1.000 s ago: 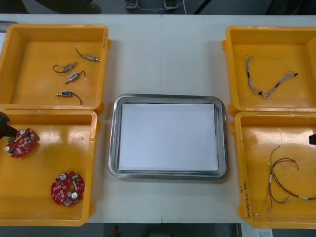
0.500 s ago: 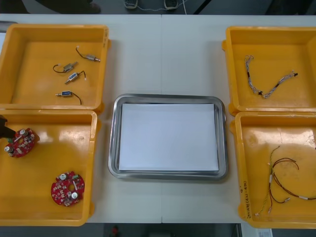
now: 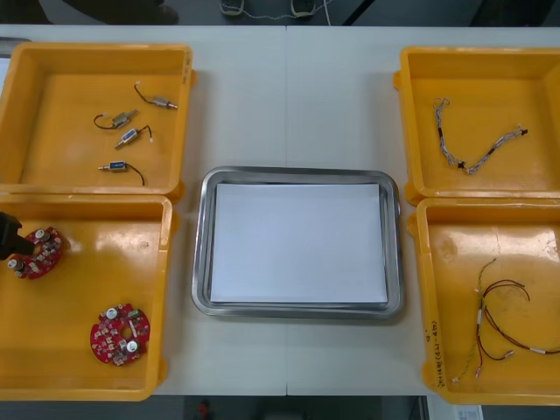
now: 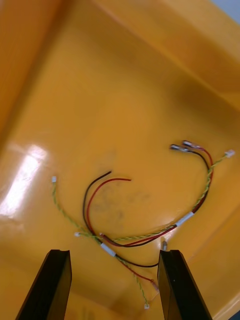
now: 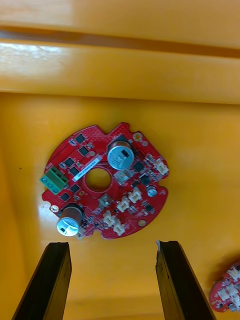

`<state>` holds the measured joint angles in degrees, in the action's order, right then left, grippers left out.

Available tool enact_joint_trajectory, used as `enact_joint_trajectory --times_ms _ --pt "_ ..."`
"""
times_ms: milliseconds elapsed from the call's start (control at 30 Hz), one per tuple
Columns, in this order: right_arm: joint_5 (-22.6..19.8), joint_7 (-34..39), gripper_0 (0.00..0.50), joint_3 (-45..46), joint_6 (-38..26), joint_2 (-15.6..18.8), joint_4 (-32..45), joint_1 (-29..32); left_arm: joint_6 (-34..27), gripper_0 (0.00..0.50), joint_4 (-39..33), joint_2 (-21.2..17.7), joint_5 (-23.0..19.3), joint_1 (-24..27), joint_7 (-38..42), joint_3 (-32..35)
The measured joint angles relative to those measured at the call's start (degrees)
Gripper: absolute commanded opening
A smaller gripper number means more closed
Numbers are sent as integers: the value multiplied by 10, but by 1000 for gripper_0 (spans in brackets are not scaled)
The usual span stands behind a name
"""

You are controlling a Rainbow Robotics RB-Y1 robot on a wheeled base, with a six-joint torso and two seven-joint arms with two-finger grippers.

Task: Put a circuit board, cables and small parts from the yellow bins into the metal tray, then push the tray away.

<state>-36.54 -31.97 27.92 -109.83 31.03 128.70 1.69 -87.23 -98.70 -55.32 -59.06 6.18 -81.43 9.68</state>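
At 8 o'clock from the metal tray, inside the near left yellow bin, the left gripper hangs over a round red circuit board. Its black fingers are spread wide and clear of the board, which lies flat on the bin floor just beyond their tips. A second board lies at 5 o'clock from the first.

The right gripper, likewise spread, hovers above the red and yellow cables in the 4 o'clock bin. Small metal parts occupy the 10 o'clock bin, and a twisted blue and white cable the 2 o'clock bin. The tray is white inside.
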Motion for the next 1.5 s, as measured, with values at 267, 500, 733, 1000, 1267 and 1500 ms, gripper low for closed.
enact_joint_trajectory --times_ms 267,500,733,1000,1267,1500 --pt "17 104 500 -10 15 -23 -10 33 32 500 28 -1 1 0 -4 -15" --pt "17 134 500 -13 46 -42 -43 35 67 500 38 -2 2 0 -4 -47" --pt "17 135 500 -25 113 -47 -81 46 81 500 51 -9 4 0 -4 -56" --pt "23 136 500 -50 170 -60 -83 85 84 500 62 -19 8 0 -5 -56" --pt "31 136 500 -69 205 -80 -84 114 91 500 75 -19 9 0 -9 -61" --pt "44 136 500 -93 252 -84 -84 140 107 500 85 -20 9 0 -37 -77"
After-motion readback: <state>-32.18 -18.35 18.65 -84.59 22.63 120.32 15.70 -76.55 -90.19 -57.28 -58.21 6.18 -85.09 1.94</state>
